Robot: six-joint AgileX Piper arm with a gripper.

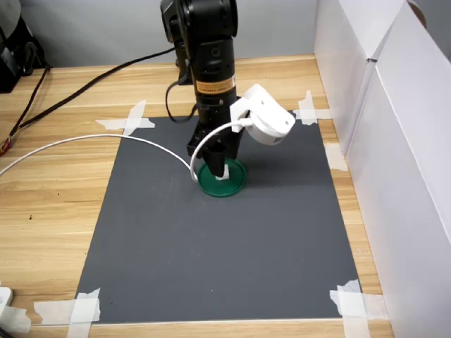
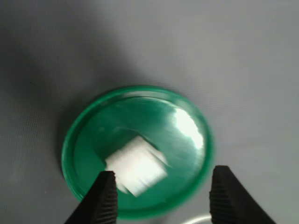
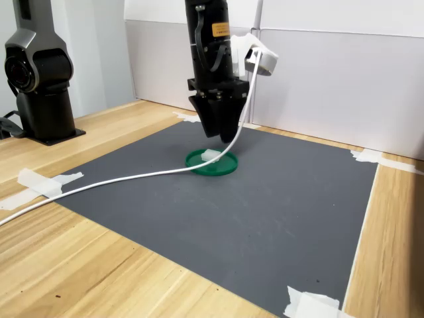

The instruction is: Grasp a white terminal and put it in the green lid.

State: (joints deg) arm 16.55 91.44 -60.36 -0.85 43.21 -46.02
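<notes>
End effector point(image 2: 161, 198) spread wide, empty, above the terminal point(image 2: 136, 165) lying in the lid point(image 2: 187, 196), lower centre; lift straight up, avoiding the rim.

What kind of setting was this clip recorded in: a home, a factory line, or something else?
Most likely a lab or test bench for robot recording, not a home. A dark mat is taped at its corners to a wooden table, white partition panels wall off the workspace, and a second black robot base stands nearby.

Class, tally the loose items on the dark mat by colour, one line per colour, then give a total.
White: 1, the white terminal
Green: 1, the green lid it lies in
Total: 2
</notes>
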